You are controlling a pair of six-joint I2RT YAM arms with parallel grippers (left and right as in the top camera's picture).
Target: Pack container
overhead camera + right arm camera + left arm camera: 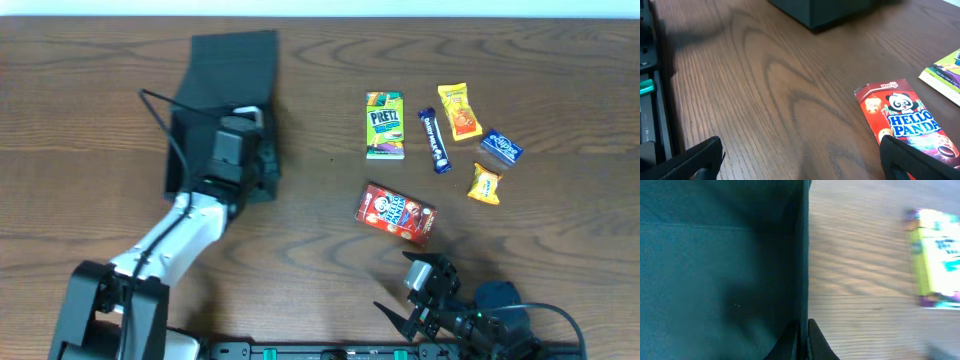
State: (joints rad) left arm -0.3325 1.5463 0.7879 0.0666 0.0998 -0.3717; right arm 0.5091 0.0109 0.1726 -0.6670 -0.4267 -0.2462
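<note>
Matte black cardboard container [235,65], smooth wood-grain table [300,240], glossy Hello Panda carton [396,213], shiny snack wrappers [459,110]

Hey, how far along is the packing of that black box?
Done: the container has its lid open. In hand: the left end effector is shut on its wall; the right end effector hangs open beside the Hello Panda box. Left: all six snacks lie on the table, unpacked.
</note>
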